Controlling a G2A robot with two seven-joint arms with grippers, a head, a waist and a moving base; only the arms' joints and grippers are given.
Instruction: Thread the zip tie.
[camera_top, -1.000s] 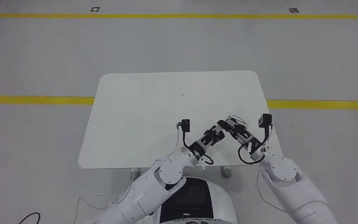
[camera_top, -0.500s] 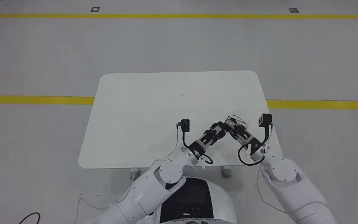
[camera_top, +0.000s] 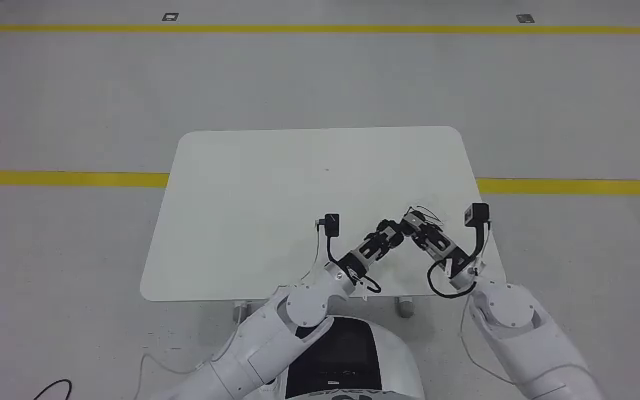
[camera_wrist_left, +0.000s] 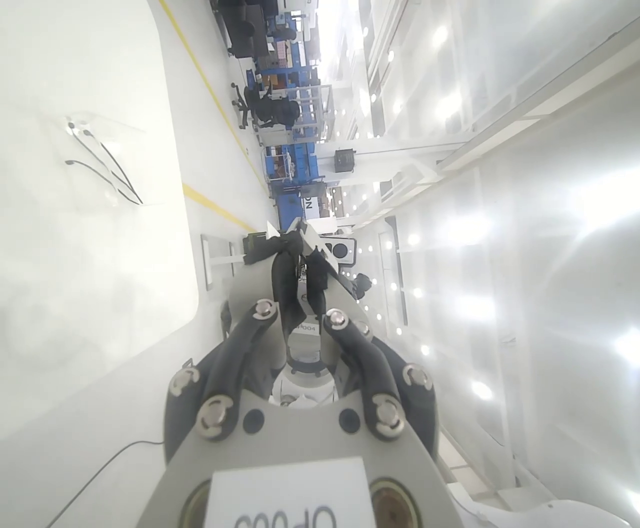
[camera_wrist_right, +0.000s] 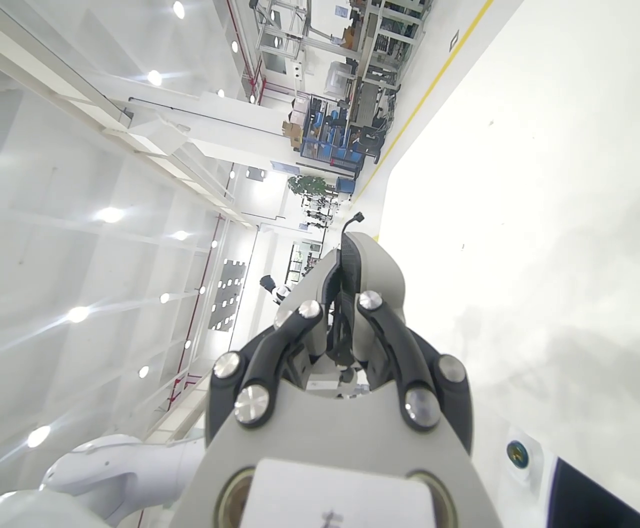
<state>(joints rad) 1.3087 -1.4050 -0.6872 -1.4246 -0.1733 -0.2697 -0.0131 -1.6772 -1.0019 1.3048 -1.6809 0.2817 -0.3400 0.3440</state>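
Grippers meet tip to tip in the top view: left gripper (camera_top: 391, 233) and right gripper (camera_top: 411, 222) above the right half of the tabletop (camera_top: 250, 200), toward its near edge. Left wrist view: fingertips (camera_wrist_left: 286, 245) pressed together; a clear bag (camera_wrist_left: 102, 165) of black ties lies on the tabletop. Right wrist view: right gripper clamped on the black zip tie (camera_wrist_right: 357, 217), whose end projects beyond the fingertips.

Grey floor (camera_top: 100, 100), yellow lines (camera_top: 80, 178), perhaps shelving (camera_wrist_right: 325, 135)
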